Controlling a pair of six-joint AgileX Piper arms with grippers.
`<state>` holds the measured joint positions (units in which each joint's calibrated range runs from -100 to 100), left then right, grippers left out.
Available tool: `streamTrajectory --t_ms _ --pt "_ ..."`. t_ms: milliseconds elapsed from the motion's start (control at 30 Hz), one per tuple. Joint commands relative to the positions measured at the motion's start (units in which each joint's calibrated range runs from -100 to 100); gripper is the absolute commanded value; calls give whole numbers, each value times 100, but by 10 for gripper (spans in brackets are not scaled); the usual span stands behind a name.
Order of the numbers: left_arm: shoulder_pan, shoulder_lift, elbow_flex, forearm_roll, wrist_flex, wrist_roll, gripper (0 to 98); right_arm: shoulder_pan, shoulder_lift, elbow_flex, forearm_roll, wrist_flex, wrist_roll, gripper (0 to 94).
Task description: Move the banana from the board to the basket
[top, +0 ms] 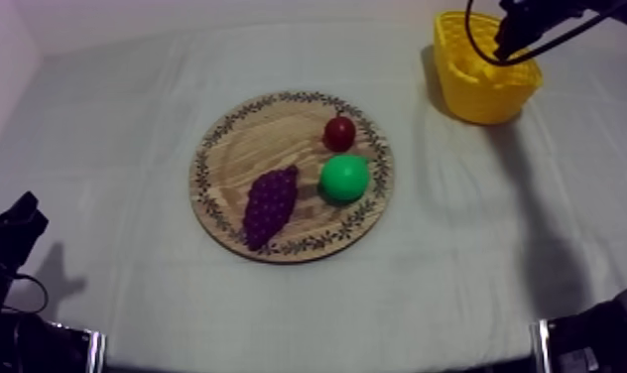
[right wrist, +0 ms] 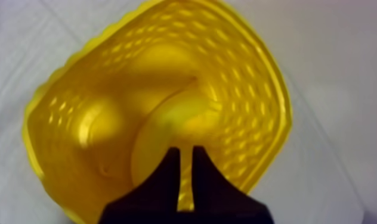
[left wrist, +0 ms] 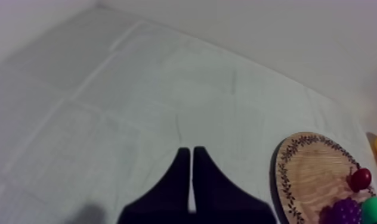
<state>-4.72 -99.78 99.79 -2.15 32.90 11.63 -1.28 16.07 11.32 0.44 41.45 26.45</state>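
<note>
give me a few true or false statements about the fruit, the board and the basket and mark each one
1. The banana lies inside the yellow basket. True.
2. The grapes sit on the cloth beside the wooden board. False: they lie on the board.
3. The small red fruit is on the board. True.
4. The basket stands at the table's left side. False: it stands at the far right, under the right arm.
5. The left jaws hold the grapes. False: they are shut on nothing, over bare cloth.
</note>
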Motion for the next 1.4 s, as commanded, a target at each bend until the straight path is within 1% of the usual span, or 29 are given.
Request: streamTrajectory --t_ms 0,33,100,200,267,300,367,400,467,500,567,700,933,1000,1033,1067,1133,1233,1300,1367 --pt "-2 -5 -1 -3 0 2 1 18 -528 723 154 -689 -797 15" --pt "-2 -5 -1 -3 0 2 1 28 -744 999 207 -896 -955 13" --pt "-2 -5 -1 -3 0 2 1 46 -1206 1561 222 -1231 -1092 11" --pt "-2 -5 -1 -3 0 2 1 91 -1927 2469 109 -1774 -1122 8" --pt "-2 -5 -1 -3 0 2 1 152 -2397 3062 -10 -2172 -1227 8" --pt "-2 -5 -1 -3 0 2 1 193 -2624 3336 -125 -2350 -1272 8" --pt "-2 -5 -1 -3 0 2 1 277 -3083 3867 -517 -2677 -1237 7" --pt "-2 -5 -1 -3 0 2 1 310 -3312 4113 -780 -2803 -1136 7" --pt "-2 -5 -1 -3 0 -1 1 331 -3760 4570 -1315 -2952 -782 7" --pt "-2 -5 -1 -3 0 0 1 323 -3982 4792 -1491 -2998 -643 7" --pt "-2 -5 -1 -3 0 1 1 303 -4428 5213 -1701 -3052 -471 7" --pt "-2 -5 -1 -3 0 2 1 324 -5318 5962 -1854 -2998 -366 7" --pt "-2 -5 -1 -3 0 0 1 234 -6860 7300 -1899 -2810 -249 7" --pt "-2 -5 -1 -3 0 -2 1 210 -7309 7675 -1857 -2738 -287 7" --pt "-2 -5 -1 -3 0 -1 1 208 -7529 7829 -1768 -2657 -378 7" --pt "-2 -5 -1 -3 0 0 1 214 -7738 7951 -1623 -2535 -529 7" --pt "-2 -5 -1 -3 0 -1 1 231 -8121 8101 -1288 -2192 -892 7" --pt "-2 -5 -1 -3 0 0 1 207 -8648 8205 -900 -1643 -1358 7" --pt "-2 -5 -1 -3 0 0 1 183 -8979 8246 -734 -1270 -1568 7" --pt "-2 -5 -1 -3 0 1 1 184 -9293 8299 -631 -953 -1713 7"
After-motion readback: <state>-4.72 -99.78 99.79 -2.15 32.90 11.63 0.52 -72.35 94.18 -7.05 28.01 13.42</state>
